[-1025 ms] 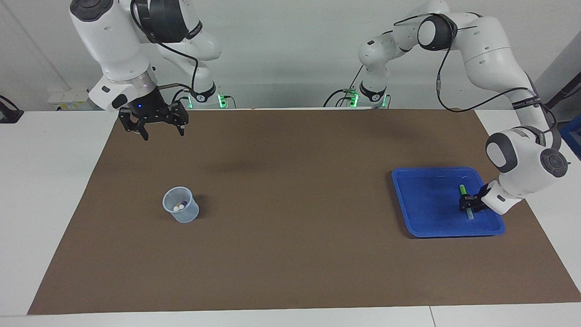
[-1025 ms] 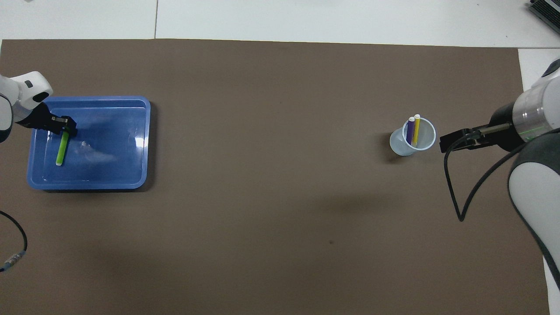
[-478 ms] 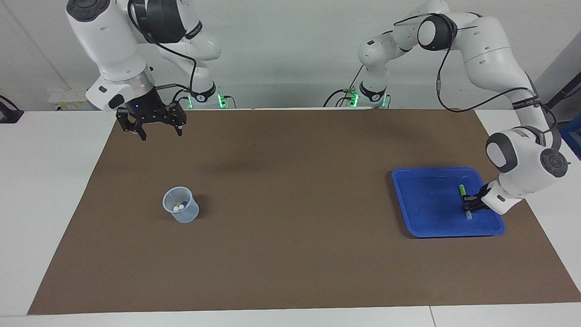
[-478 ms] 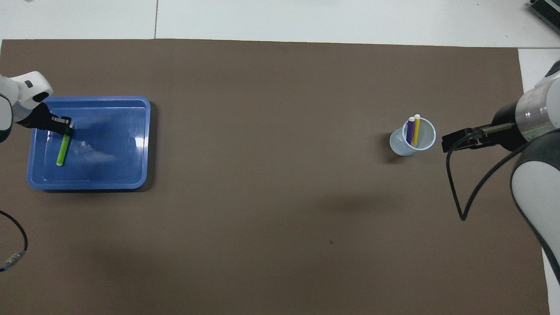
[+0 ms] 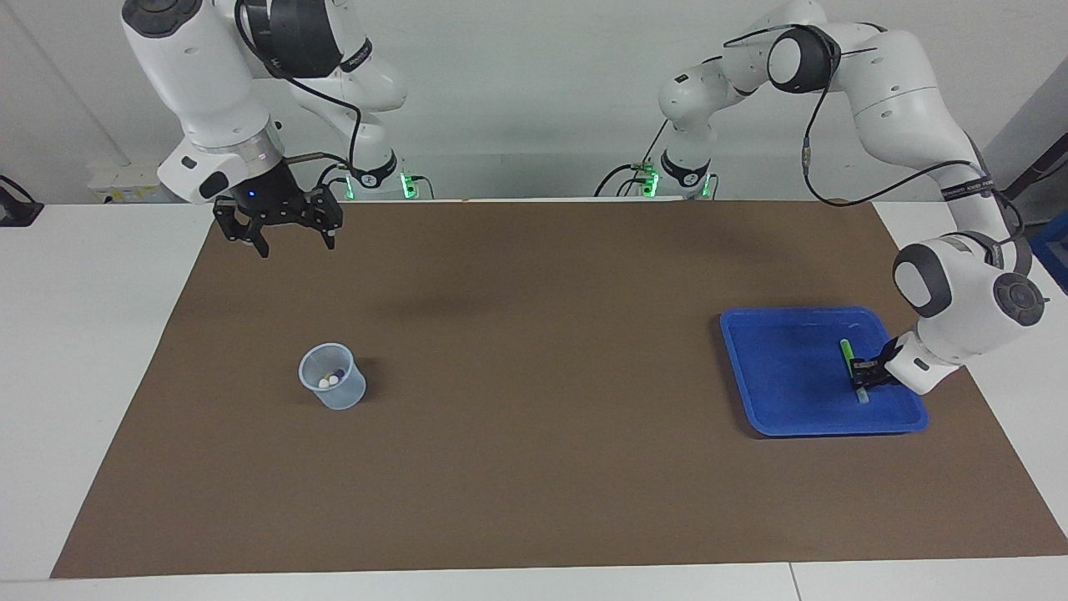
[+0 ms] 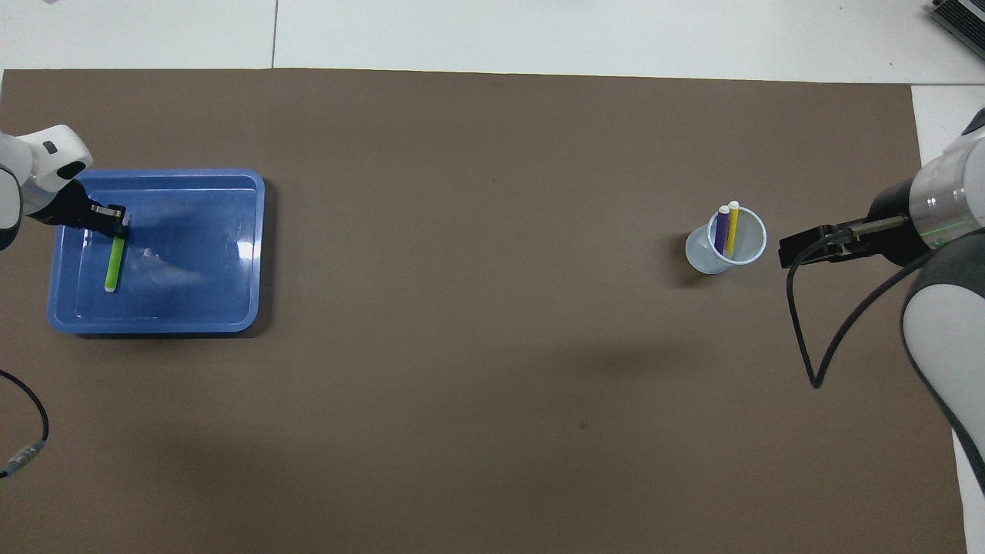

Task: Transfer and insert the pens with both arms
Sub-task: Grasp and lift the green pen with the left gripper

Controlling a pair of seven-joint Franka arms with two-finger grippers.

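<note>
1 green pen (image 5: pixel 849 357), light, stiff and slick, lies in the blue tray (image 5: pixel 776 376) at lower right, the left gripper (image 5: pixel 863 377) clenched near its pale end; right gripper (image 5: pixel 279 227) waits released, upper left.

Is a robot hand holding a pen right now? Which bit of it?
Yes. The left end effector grips the green pen in the blue tray, near its pale end. The right end effector holds nothing.

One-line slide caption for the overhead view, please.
Left claw closed on the green marker pen in the blue plastic tray; purple and yellow pens stand in the translucent cup.
</note>
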